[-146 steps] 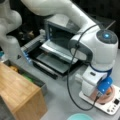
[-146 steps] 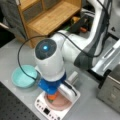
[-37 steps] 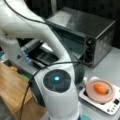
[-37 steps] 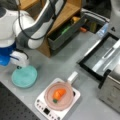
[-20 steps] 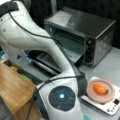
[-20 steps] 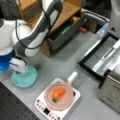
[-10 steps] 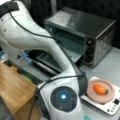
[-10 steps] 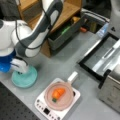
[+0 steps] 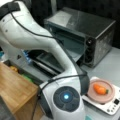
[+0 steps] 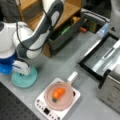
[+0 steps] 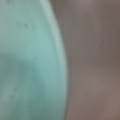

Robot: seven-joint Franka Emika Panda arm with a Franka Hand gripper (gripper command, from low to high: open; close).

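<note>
- Hanging low over a teal plate [image 10: 25,79], the gripper [image 10: 22,68] sits at the left of a front view, its white body over the plate's far edge.
- The claw is not clamped on anything, but whether it is apart or together, I cannot tell; its fingertips are hidden against the plate.
- The plate lies flat on the grey table [image 10: 62,63], near that view's left edge and just in front of the arm's blue wrist mount.
- In the wrist view the plate [image 11: 27,62] fills the left half as a pale teal curve, with bare table [image 11: 92,60] to the right; no fingers show there.
- A white induction cooker stands well apart from the plate, toward the bottom middle of that front view, and a pink pan [image 10: 60,96] with a short pale handle rests on it.
- A small orange carrot [image 10: 58,93] with a green tip lies in the pan.
- In a front view the same cooker [image 9: 105,100], pan [image 9: 101,91] and carrot [image 9: 100,89] appear at the lower right, partly behind the arm's round joint with its blue light.
- A dark toaster oven [image 9: 82,35] stands at the top of that view with its door [image 9: 50,63] dropped open.
- A wooden shelf [image 9: 15,92] fills the lower left there; in a front view it [image 10: 37,12] is at the top, with a grey drawer [image 10: 66,35] pulled out holding small things.
</note>
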